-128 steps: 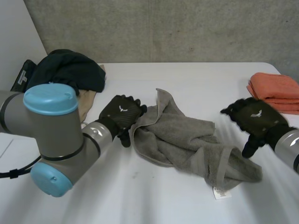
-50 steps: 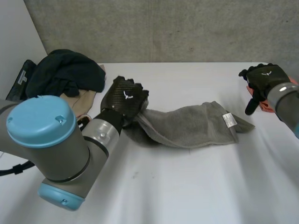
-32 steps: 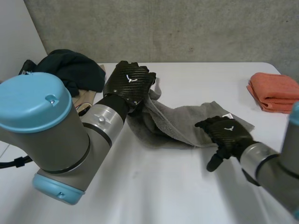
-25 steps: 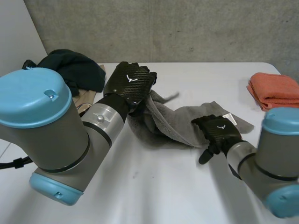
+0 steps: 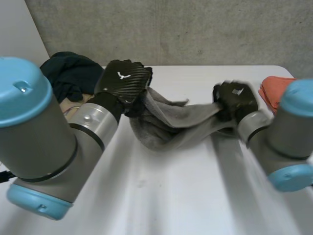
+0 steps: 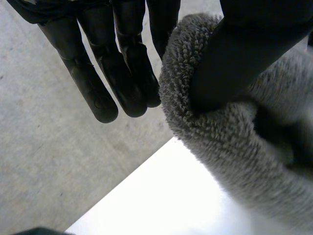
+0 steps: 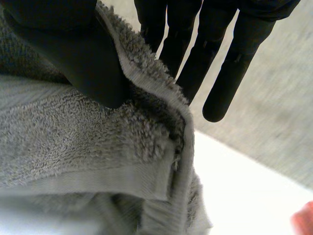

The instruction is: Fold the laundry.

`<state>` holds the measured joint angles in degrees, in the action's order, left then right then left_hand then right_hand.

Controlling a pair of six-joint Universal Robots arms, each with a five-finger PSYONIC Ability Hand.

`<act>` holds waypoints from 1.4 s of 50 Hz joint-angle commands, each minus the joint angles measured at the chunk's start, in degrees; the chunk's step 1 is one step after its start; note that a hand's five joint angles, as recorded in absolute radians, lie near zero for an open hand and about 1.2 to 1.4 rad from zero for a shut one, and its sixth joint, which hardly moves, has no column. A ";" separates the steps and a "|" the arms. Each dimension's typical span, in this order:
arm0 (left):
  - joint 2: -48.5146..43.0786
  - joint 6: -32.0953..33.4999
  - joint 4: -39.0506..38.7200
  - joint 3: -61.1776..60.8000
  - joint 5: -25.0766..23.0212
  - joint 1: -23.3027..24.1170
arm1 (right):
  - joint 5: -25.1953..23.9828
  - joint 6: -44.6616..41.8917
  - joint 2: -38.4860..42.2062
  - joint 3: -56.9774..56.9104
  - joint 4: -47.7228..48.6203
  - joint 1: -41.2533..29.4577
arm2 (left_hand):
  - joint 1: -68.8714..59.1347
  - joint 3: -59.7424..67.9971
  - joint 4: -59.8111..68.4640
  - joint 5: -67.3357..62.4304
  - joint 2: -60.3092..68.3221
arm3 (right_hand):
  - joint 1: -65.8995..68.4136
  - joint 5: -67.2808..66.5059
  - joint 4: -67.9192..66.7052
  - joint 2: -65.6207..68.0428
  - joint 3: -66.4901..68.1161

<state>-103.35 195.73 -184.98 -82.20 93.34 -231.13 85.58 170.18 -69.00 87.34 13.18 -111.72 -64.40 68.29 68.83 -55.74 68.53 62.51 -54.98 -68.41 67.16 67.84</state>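
The left hand (image 5: 122, 81) and right hand (image 5: 234, 100) each pinched one end of a grey towel (image 5: 171, 122) between thumb and fingers. The towel sagged between them at the middle of the tabletop (image 5: 171, 196). Dark clothes (image 5: 71, 73) lay at its far left corner.

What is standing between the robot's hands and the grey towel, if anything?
Nothing visible. The left hand pinches one end of the grey towel and the right hand pinches the other end, with it sagging between them over the table. The dark clothes and the orange towel lie off to the sides.
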 commanded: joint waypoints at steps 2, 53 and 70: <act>3.68 0.27 6.73 -0.33 -0.44 -3.36 | -8.41 -18.38 -10.89 -3.93 -16.50 7.48 | -15.60 11.71 11.17 -14.26 11.47 | 17.49 -15.02 -11.59 12.84 12.16; -13.89 12.31 -27.37 -7.95 2.97 -3.11 | -8.06 -14.08 12.22 -14.14 -5.35 5.20 | -15.60 11.71 11.17 -14.26 11.47 | 17.49 -15.02 -11.59 12.84 12.16; -8.98 11.95 -13.04 -13.60 5.97 0.06 | -7.89 -21.73 11.18 -5.17 -14.49 6.08 | -7.20 3.31 2.77 -5.86 3.07 | 17.49 -15.02 -11.59 12.84 12.16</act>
<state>-115.96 207.49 -201.80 -96.05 100.32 -231.22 77.68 148.55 -55.72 80.57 0.69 -105.73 -63.17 61.61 61.58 -52.04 61.43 62.51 -58.03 -68.58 67.16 68.12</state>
